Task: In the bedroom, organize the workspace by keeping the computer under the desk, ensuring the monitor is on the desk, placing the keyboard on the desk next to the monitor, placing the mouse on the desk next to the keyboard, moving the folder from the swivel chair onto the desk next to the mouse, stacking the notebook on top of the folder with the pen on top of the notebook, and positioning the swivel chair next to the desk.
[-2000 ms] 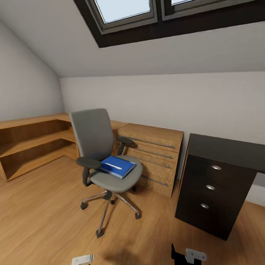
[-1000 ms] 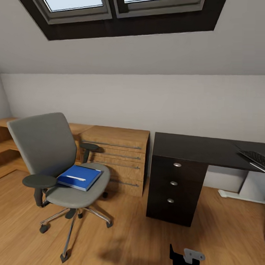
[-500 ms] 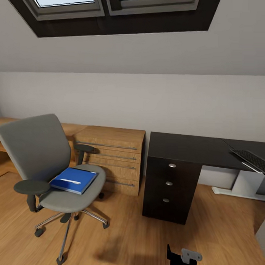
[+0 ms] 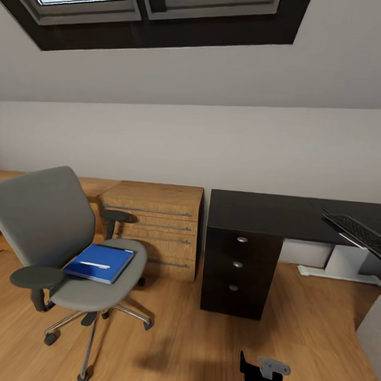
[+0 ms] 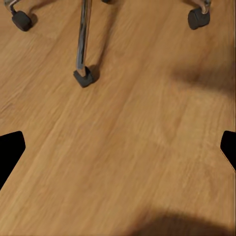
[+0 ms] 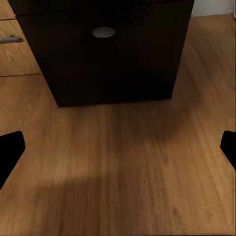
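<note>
An attic bedroom, seen from the robot's head: the swivel chair (image 4: 73,252) stands on the wooden floor (image 4: 185,344) well apart from the dark counter (image 4: 266,212), with a wooden drawer chest (image 4: 153,225) between them against the wall. The blue folder (image 4: 100,262) lies on the chair's seat, a thin white object on top of it that may be the pen; no separate notebook can be made out. The keyboard (image 4: 358,232) rests near the counter's right edge, partly cut off by the frame. By these pictures the task is barely begun: folder, stack and chair all wait to be moved, and monitor, mouse and computer cannot be judged. The right hand (image 4: 264,370) hangs low over the floor, facing the counter's drawer block (image 6: 105,54); its fingers (image 6: 10,152) sit wide apart, holding nothing. The left hand (image 5: 118,152) is likewise spread wide and bare above the floor by the chair's castors (image 5: 84,77).
</note>
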Controlling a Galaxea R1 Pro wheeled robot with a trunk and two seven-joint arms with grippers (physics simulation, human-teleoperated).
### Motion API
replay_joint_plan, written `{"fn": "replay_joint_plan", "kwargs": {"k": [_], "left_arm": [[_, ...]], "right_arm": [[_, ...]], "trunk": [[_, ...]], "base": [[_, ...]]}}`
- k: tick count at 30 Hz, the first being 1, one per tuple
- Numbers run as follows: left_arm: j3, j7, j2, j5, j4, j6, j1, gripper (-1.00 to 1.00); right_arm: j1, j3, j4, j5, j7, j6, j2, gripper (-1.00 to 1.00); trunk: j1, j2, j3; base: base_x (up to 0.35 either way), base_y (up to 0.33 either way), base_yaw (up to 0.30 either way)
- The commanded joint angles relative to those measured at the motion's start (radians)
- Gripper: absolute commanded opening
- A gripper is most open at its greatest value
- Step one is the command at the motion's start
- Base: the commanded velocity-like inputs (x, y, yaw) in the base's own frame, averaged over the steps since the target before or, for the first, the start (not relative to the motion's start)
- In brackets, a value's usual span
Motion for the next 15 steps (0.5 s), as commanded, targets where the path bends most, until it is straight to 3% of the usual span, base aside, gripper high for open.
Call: {"fn": "replay_joint_plan", "kwargs": {"k": [1, 12, 15], "left_arm": [[-0.008, 0.007, 0.001, 0.009, 0.000, -0.005, 0.000, 1.00], [-0.012, 0.006, -0.002, 0.011, 0.000, -0.009, 0.000, 1.00], [-0.013, 0.005, -0.013, 0.010, 0.000, -0.008, 0.000, 1.00]], "right_arm": [[-0.001, -0.001, 0.002, -0.002, -0.001, -0.004, 0.000, 1.00], [-0.001, 0.000, 0.002, 0.000, -0.001, -0.005, 0.003, 1.00], [-0.001, 0.000, 0.002, 0.001, -0.001, -0.005, 0.003, 1.00]], "trunk": [[-0.004, 0.007, 0.001], [-0.004, 0.007, -0.001], [-0.004, 0.007, -0.001]], "base": [[0.000, 0.000, -0.237], [0.000, 0.000, -0.275], [0.110, -0.064, -0.297]]}}
